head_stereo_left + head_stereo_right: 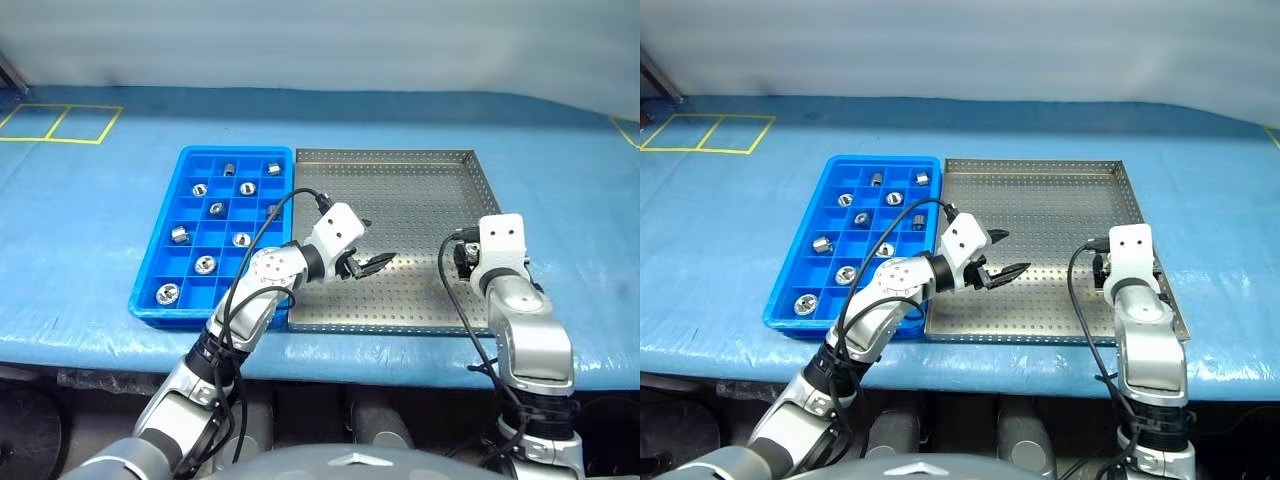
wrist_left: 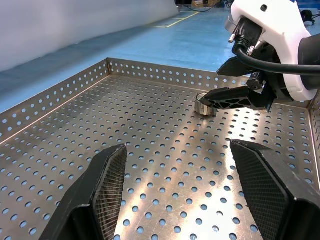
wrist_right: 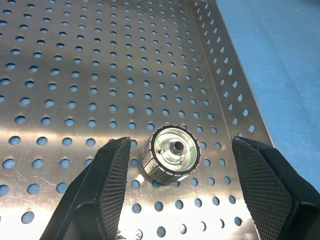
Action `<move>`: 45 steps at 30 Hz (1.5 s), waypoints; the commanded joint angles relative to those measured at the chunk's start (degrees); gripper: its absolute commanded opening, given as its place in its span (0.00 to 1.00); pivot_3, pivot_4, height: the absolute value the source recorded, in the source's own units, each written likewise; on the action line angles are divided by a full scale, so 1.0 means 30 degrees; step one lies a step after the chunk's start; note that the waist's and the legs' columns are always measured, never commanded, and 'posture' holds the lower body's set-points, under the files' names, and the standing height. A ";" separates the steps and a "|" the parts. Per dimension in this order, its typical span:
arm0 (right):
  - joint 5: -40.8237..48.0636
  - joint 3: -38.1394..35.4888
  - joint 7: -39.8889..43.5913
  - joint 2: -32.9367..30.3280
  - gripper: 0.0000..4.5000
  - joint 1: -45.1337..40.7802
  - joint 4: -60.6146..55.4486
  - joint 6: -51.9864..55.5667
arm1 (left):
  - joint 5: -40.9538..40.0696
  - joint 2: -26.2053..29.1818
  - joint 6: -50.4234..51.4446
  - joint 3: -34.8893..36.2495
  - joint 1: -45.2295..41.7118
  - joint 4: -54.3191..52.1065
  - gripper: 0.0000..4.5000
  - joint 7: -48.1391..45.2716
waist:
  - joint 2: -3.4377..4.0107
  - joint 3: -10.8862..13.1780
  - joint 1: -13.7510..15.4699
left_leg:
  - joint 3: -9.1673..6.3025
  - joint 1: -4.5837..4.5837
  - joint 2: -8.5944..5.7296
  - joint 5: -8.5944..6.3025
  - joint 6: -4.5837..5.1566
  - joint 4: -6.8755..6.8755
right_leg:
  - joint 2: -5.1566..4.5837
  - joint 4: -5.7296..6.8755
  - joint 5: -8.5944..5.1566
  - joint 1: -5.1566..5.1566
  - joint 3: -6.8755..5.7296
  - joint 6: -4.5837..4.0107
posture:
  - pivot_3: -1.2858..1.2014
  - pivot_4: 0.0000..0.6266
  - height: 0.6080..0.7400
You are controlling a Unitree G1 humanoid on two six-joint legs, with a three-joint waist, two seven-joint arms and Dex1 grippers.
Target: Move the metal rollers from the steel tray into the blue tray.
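Head view: right hand (image 1: 462, 262) hovers right of centre, over the steel tray (image 1: 400, 190). Right wrist view: the last roller (image 3: 170, 157) lies between its released fingers, hole facing up. Left hand (image 2: 175, 195) released, farther off.

A blue sheet (image 1: 90, 230) covers the whole tabletop, faintly creased and glossy, and serves as the landmark for the rest. Along its far edge rises a pale grey-white wall (image 1: 320, 40). At the sheet's far left corner, yellow tape (image 1: 60, 123) marks out a rectangle split into two boxes, lying flat on the blue surface. Another short strip of yellow tape (image 1: 627, 132) crosses the sheet's far right corner. Below the sheet's near edge lies a dark floor (image 1: 40, 420).
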 commanded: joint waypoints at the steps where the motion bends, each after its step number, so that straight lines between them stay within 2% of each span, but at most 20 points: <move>1: -0.0379 0.0018 -0.0343 -0.0257 0.75 -0.0186 -0.0032 -0.0702 | 0.0048 -0.0115 -0.0037 -0.0103 0.0007 -0.0806 0.80 -0.0043 | 0.0002 -0.0001 -0.0003 | 0.0000 0.0000 0.0000 0.0000 0.0000 0.0000 | 0.0001 0.0000 0.0000 0.0000 0.0000 0.0000 | 0.53 0.24 1.00; 15: -0.0614 0.0246 -0.0416 -0.0361 0.75 -0.0224 0.0699 -0.1362 | 0.0232 -0.0002 -0.0004 -0.0318 0.0093 -0.0960 0.80 -0.0035 | 0.0008 -0.0005 0.0007 | -0.0001 0.0001 0.0000 0.0001 0.0002 0.0000 | 0.0001 0.0000 0.0001 0.0001 0.0000 0.0002 | 0.53 0.24 1.00; 22: -0.0453 0.0343 0.0761 -0.1087 0.75 0.1168 -0.4491 -0.0161 | 0.0194 -0.0197 -0.0187 -0.0476 -0.0017 -0.0723 0.80 -0.0138 | 0.0022 -0.0013 -0.0009 | -0.0007 -0.0004 -0.0001 0.0001 0.0002 -0.0005 | 0.0002 0.0000 0.0006 0.0000 -0.0002 0.0015 | 0.51 0.24 1.00; 26: -0.0230 -0.0609 0.1082 -0.1243 0.75 0.1237 -0.7106 0.0980 | 0.0144 -0.0236 -0.0218 -0.0566 0.0015 -0.0729 0.80 -0.0222 | 0.0034 -0.0020 -0.0053 | -0.0003 0.0000 0.0001 0.0001 0.0002 0.0007 | 0.0003 0.0000 -0.0002 -0.0001 -0.0001 0.0003 | 0.51 0.24 1.00; 29: -0.0020 -0.2421 0.0933 -0.1017 0.75 0.0239 -0.7852 0.1458 | 0.0148 -0.0279 -0.0260 -0.0630 0.0006 -0.0639 0.80 -0.0273 | 0.0036 -0.0022 -0.0059 | 0.0000 0.0002 0.0000 0.0004 0.0006 0.0034 | 0.0002 0.0000 -0.0012 0.0011 0.0001 -0.0018 | 0.51 0.24 1.00; 36: 0.0726 -0.6653 0.0665 -0.0847 0.75 -0.1298 -0.5666 0.0949 | 0.0204 -0.0283 -0.0257 -0.0601 0.0035 -0.0620 0.80 -0.0306 | 0.0040 -0.0024 -0.0031 | 0.0004 0.0006 -0.0004 0.0006 0.0013 0.0087 | -0.0001 -0.0008 -0.0002 0.0053 0.0007 -0.0021 | 0.51 0.24 1.00; 40: 0.1616 -0.8052 0.1007 -0.1066 0.75 -0.1909 -0.4021 0.0666 | 0.0246 -0.0225 -0.0186 -0.0536 0.0100 -0.0660 0.80 -0.0223 | 0.0048 -0.0028 -0.0081 | 0.0013 0.0053 -0.0011 0.0002 0.0019 0.0080 | -0.0009 -0.0022 -0.0001 0.0098 0.0015 -0.0020 | 0.51 0.24 1.00; 43: 0.2900 -0.8869 0.1634 -0.0971 0.75 -0.2377 -0.3190 0.0756 | 0.0263 -0.0221 -0.0170 -0.0544 0.0116 -0.0678 0.80 -0.0186 | 0.0051 -0.0030 -0.0111 | 0.0028 0.0195 -0.0007 0.0001 0.0020 0.0017 | -0.0008 -0.0035 -0.0012 0.0208 0.0029 -0.0034 | 0.51 0.24 1.00; 45: 0.3793 -0.9324 0.2154 -0.1081 0.66 -0.2510 -0.3131 0.1243 | 0.0275 -0.0168 -0.0157 -0.0530 0.0171 -0.0752 0.80 -0.0173 | 0.0069 -0.0040 -0.0132 | 0.0032 0.0206 -0.0004 0.0002 0.0021 0.0005 | -0.0006 -0.0034 -0.0015 0.0210 0.0032 -0.0040 | 0.52 0.24 1.00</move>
